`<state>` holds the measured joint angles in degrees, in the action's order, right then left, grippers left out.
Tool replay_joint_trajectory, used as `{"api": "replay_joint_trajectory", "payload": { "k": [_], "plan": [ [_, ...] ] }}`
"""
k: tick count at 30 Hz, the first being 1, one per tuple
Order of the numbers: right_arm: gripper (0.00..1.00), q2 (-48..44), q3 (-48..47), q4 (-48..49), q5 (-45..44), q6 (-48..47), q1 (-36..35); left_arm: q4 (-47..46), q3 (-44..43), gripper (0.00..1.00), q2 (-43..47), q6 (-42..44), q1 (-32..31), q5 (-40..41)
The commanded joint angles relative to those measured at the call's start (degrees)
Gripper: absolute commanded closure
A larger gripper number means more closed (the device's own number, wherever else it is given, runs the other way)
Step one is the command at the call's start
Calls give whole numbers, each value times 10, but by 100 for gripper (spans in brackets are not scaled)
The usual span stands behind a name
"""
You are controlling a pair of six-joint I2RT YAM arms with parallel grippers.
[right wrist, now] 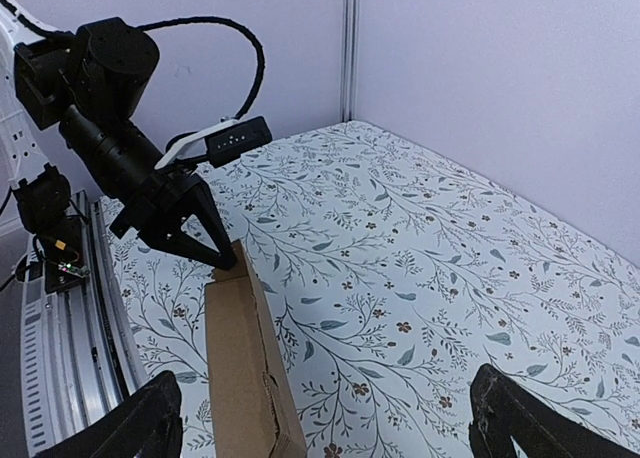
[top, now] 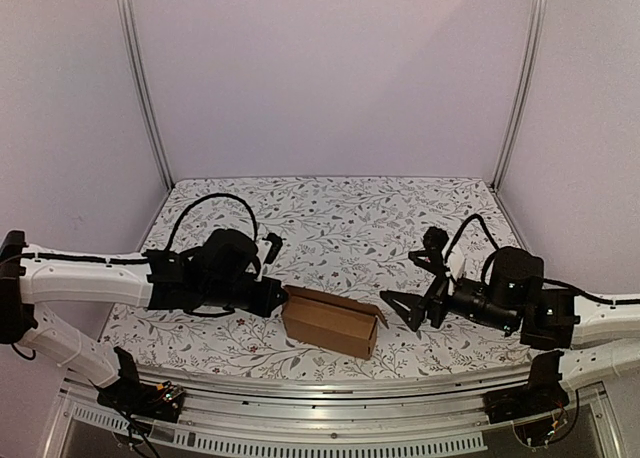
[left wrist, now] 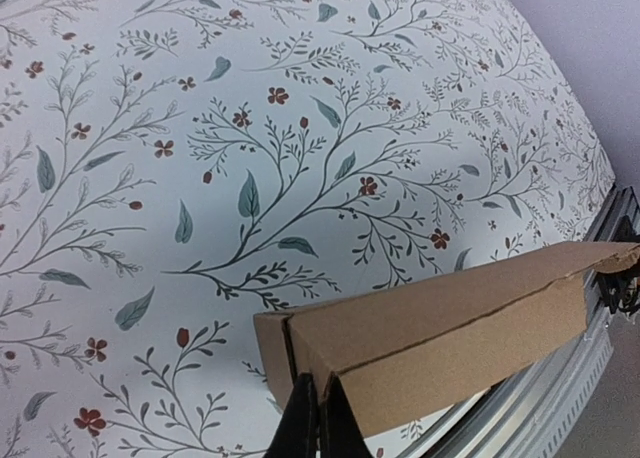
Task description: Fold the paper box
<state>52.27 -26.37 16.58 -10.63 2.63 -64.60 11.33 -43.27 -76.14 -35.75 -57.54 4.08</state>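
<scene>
**Left pincer (top: 275,298) shut at the box's (top: 330,323) left end, right pincer (top: 402,311) gaping**

Box lies near-side on the table (top: 330,208), between them. I'd have left brace steadily while right closes squarely on the raised right flap (top: 380,314). Whether left nips cardboard or merely presses is hidden.

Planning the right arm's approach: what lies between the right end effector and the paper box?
Nothing but bare floral table cover, in the top external view, separates the open right end effector from the paper box.

Closed left pincer (left wrist: 318,418) against paper box (left wrist: 440,338) end
</scene>
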Motion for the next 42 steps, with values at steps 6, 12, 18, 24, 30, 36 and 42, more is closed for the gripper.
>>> {"api": "replay_joint_trajectory", "payload": {
  "k": [6,12,18,24,30,36,42],
  "plan": [
    [4,-22,-100,-331,15,94,0,75,-17,100,-25,-61,-21,12],
    [17,13,-151,-412,3,146,-1,86,-28,100,-34,-78,-31,24],
    [30,59,-174,-430,-16,192,-1,96,-37,100,-37,-84,-41,40],
    [41,105,-192,-428,-8,208,-2,105,-42,100,-44,-89,-50,48],
    [52,136,-207,-420,6,214,-6,108,-44,100,-45,-93,-53,54],
    [58,162,-218,-424,7,219,-12,109,-46,100,-50,-93,-54,53],
    [69,184,-229,-436,-9,220,-19,109,-46,100,-51,-95,-54,53]
  ]
}}
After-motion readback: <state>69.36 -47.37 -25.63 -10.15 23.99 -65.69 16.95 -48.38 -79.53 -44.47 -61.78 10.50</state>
